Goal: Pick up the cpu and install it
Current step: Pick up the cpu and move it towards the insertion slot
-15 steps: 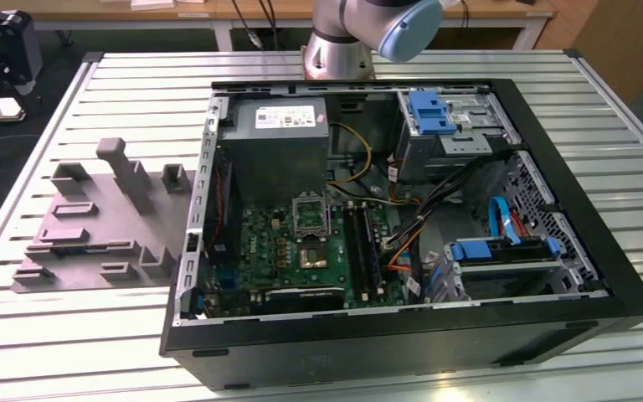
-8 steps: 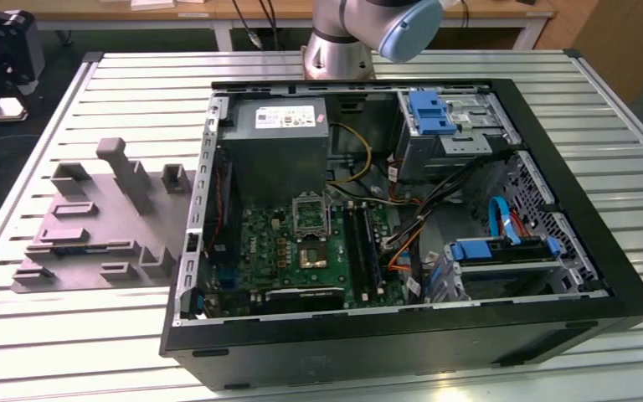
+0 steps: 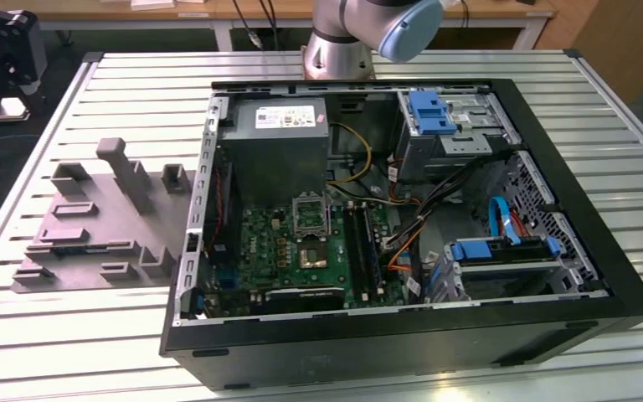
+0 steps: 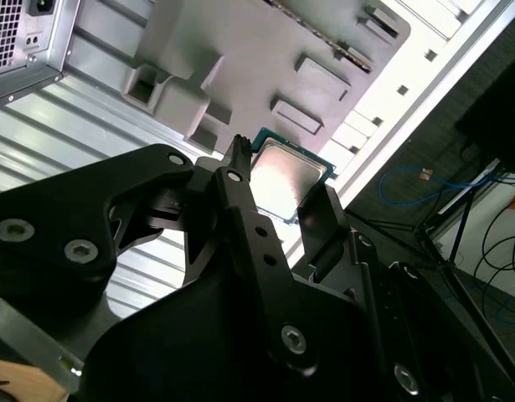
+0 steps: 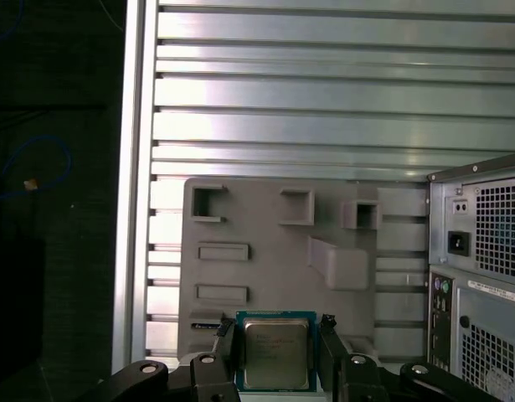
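Black fingers (image 5: 330, 347) pinch the cpu (image 5: 275, 352) by two sides, its nearer edge still in sight.

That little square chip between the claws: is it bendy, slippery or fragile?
The cpu looks flat and stiff, with a metal top, so it probably will not flex. Its smooth top and thin edges, pinched by the gripper, might slip easily. It likely weighs little.
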